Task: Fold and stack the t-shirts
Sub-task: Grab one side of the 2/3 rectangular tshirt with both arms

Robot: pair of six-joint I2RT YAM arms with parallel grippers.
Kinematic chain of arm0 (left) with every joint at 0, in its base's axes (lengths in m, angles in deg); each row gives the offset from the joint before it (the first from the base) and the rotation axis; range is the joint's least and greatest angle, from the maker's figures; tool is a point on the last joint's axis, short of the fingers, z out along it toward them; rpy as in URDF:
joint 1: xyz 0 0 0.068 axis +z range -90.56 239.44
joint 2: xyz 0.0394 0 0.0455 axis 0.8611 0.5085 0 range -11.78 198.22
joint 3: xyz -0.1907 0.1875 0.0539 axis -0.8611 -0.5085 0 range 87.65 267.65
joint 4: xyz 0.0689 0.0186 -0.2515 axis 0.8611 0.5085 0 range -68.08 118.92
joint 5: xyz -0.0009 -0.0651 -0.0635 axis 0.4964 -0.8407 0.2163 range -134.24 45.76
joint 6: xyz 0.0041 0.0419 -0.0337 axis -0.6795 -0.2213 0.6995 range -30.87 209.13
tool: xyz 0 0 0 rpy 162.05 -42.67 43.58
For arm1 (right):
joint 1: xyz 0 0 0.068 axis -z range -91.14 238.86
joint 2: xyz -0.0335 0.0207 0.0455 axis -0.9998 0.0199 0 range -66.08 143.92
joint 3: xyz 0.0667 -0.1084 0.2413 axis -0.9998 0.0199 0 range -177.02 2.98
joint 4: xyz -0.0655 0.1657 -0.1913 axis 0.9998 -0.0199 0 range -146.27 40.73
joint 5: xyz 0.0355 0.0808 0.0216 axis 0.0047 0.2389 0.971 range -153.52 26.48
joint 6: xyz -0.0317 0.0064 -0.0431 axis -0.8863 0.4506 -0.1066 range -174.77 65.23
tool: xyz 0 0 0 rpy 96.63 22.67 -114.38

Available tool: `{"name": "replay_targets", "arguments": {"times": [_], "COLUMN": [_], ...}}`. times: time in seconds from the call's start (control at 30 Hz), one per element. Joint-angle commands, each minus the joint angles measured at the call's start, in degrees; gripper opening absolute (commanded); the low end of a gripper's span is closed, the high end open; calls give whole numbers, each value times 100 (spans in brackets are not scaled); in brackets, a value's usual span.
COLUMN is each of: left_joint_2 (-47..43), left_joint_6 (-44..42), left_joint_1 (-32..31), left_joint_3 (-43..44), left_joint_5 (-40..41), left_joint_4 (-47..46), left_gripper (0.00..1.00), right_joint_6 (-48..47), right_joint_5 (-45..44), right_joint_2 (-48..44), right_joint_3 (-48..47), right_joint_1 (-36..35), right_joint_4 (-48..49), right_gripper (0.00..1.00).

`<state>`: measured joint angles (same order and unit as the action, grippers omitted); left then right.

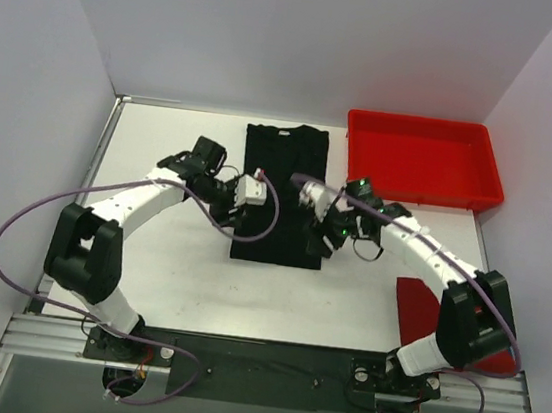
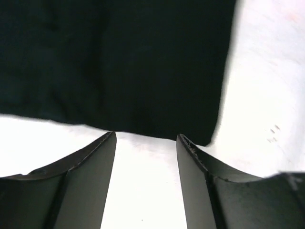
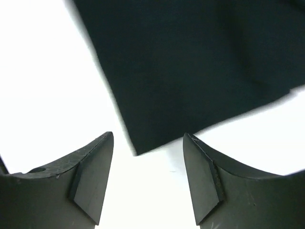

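Observation:
The black t-shirt lies flat in the middle of the table as a long, narrow rectangle with its collar at the far end. My left gripper is open and empty at the shirt's near left side; its wrist view shows a near corner of the shirt just beyond the gripper. My right gripper is open and empty at the near right side, with the other near corner just ahead of it. The red t-shirt lies at the near right, partly hidden by my right arm.
A rigid red plastic tray stands at the back right, close to the black shirt's far right corner. White walls enclose the table on the left, back and right. Cables loop off both arms.

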<state>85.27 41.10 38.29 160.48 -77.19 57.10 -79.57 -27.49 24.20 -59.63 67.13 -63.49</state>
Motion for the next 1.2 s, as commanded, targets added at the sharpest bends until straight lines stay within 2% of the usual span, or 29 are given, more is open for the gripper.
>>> {"name": "replay_targets", "arguments": {"times": [0.0,0.17,0.4,0.53,0.6,0.63,0.67,0.7,0.73,0.77,0.8,0.93,1.17], "left_joint_2": [-433,-574,-407,-416,-407,-398,-407,-415,-424,-450,-485,-722,-1741], "left_joint_6": [-2115,-1578,-1595,-1499,-1542,-1508,-1490,-1412,-1359,-1288,-1253,-1068,-1295], "left_joint_1": [-476,-987,-1076,-1093,-1120,-1128,-1137,-1137,-1137,-1137,-1137,-1129,-1137], "left_joint_3": [-936,-1588,-1931,-2089,-2116,-2142,-2142,-2151,-2125,-2107,-2090,-1967,-1510], "left_joint_5": [-521,121,639,1035,1150,1159,1168,1159,1142,1107,1089,808,62], "left_joint_4": [517,-711,-749,-1004,-1091,-1118,-1162,-1180,-1171,-1154,-1093,-592,1742], "left_gripper": [65,70,70,68,62,55,48,33,24,4,0,0,0], "right_joint_6": [-2565,-2679,-2837,-3075,-3110,-3119,-3154,-3215,-3224,-3242,-3242,-3058,-2803], "right_joint_5": [-227,-790,-1089,-1326,-1475,-1528,-1590,-1660,-1687,-1678,-1670,-1275,-572], "right_joint_2": [-582,-195,244,349,481,525,552,543,526,439,386,25,-931], "right_joint_3": [1172,1172,1225,1304,1234,1216,1216,1216,1251,1251,1286,1155,751], "right_joint_1": [-823,-1034,-1184,-1421,-1491,-1535,-1553,-1579,-1597,-1597,-1597,-1606,-1992], "right_joint_4": [-81,-56,16,-46,-177,-195,-256,-274,-301,-310,-344,-800,-2399], "right_gripper": [55,53,50,43,32,28,16,12,3,0,0,0,0]}}
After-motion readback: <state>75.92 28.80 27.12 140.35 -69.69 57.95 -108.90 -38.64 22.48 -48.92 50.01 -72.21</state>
